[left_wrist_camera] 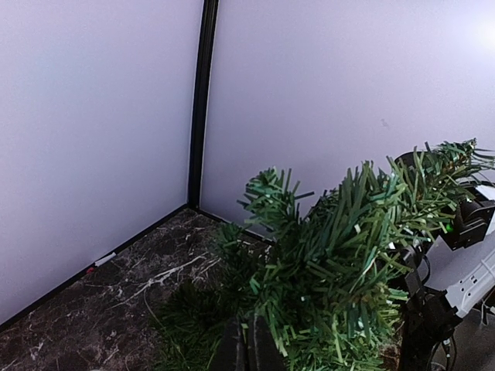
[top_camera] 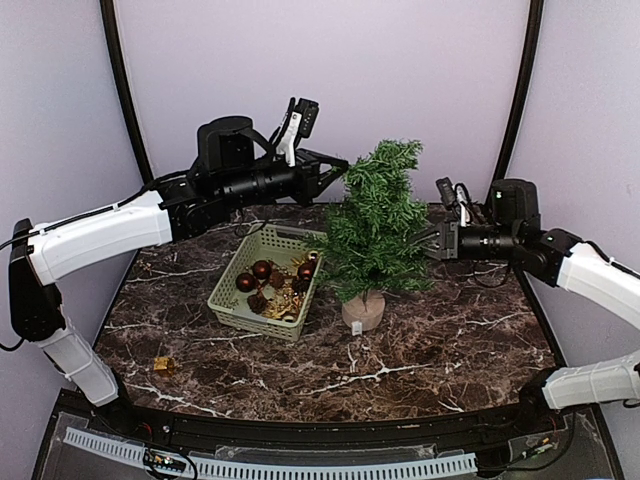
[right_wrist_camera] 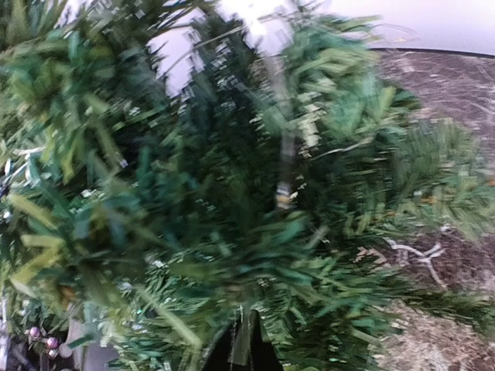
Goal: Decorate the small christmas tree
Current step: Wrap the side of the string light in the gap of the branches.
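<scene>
Item: small christmas tree (top_camera: 378, 225), one, standing on the marble-pattern table (top_camera: 430, 350) just right of the pale green basket (top_camera: 232, 303), between the two arms. Hazards: the left gripper (top_camera: 338, 168), fingers closed, is at the upper left of the crown among the needles. The right gripper (top_camera: 431, 245), fingers likewise closed, is pushed into the right flank at mid height. Whether either pinches a sprig or a bauble cannot be told, since needles hide the tips in both wrist views. Judged risk one: tipping. The tree is tall for its round wooden foot (top_camera: 362, 312) and its top sits to the right of that foot, so a sideways shove, or a pull with needles caught between closed fingers, could topple it or drag it across the table. Risk two: an arm sweeping low could knock the basket, which lies close to the lower branches, and spill the red balls (top_camera: 262, 269). Risk three: anything let go on these springy tips may slide off rather than hang. Condition: bushy dark green needle branches, paler at the ends, short trunk, tan foot; no decoration seen on it from above. Loose: a small gold trinket (top_camera: 163, 365) at the near left of the table, well apart from the tree.
</scene>
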